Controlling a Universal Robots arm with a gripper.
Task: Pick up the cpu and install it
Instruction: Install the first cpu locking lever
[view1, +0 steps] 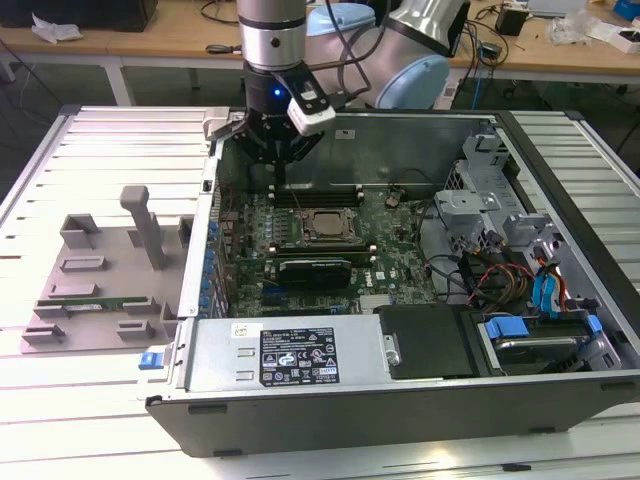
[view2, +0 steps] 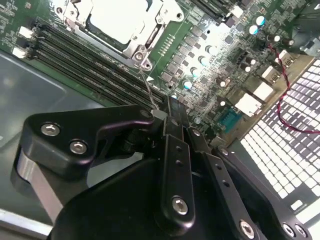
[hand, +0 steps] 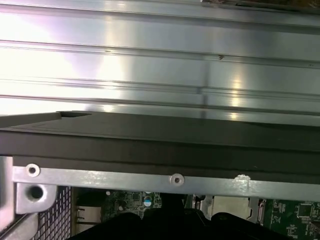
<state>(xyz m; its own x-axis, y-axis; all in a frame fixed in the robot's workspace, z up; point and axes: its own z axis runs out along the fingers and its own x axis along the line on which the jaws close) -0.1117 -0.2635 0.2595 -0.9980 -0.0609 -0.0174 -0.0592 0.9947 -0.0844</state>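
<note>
The pincer hangs closed and empty inside the computer case, just to the upper left of the seated cpu.

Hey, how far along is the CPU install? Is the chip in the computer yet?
Mostly done, it seems: the flat silver-grey square cpu lies inside the metal socket frame on the green motherboard. The black hand is shut and carries no chip; its tips sit by the end of the thin wire socket lever. Whether the frame is latched cannot be told.
</note>
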